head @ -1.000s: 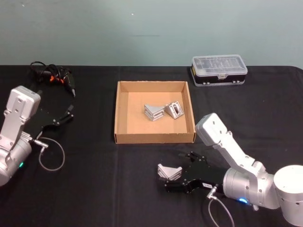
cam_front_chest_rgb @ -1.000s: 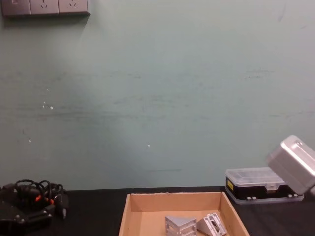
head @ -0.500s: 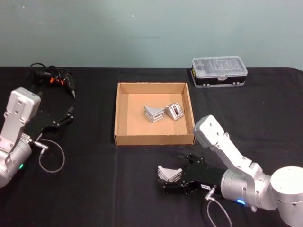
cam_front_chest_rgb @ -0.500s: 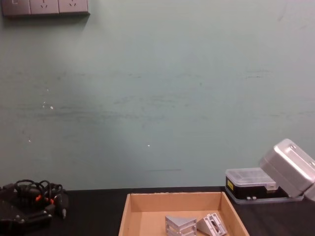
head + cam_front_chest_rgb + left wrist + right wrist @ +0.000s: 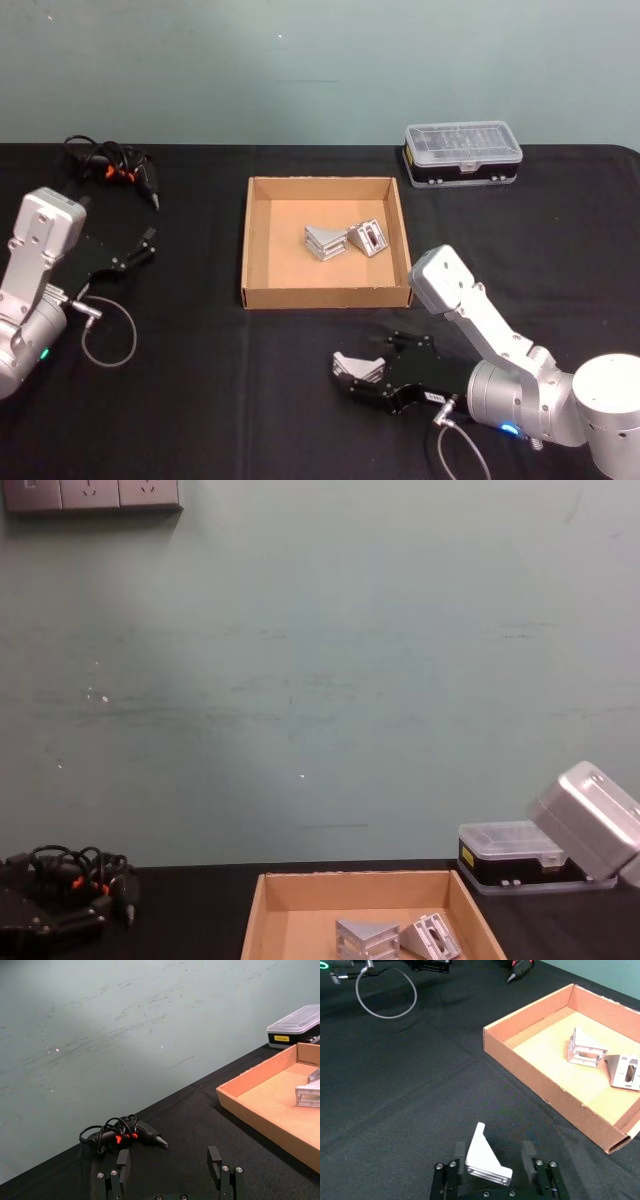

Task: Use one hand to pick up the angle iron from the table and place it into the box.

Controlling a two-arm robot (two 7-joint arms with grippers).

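A silver angle iron (image 5: 358, 368) lies on the black table (image 5: 200, 400), in front of the box. My right gripper (image 5: 368, 368) is closing, with one black finger on each side of the piece. In the right wrist view the angle iron (image 5: 485, 1157) sits between the fingers of that gripper (image 5: 493, 1152), close against one finger and apart from the other. The tan box (image 5: 325, 296) stands at mid-table and holds two more angle irons (image 5: 323, 240) (image 5: 367, 236). My left gripper (image 5: 143, 246) rests open at the left, with nothing between the fingers (image 5: 215, 1160).
A black plastic case with a clear lid (image 5: 462, 150) stands behind the box to the right. A black tool with coiled cable (image 5: 115, 165) lies at the back left. A grey cable loop (image 5: 105, 335) lies by my left arm. My right arm's grey elbow (image 5: 590, 820) rises near the case.
My right gripper has begun to close its fingers on the angle iron. The angle iron and the left arm have not moved.
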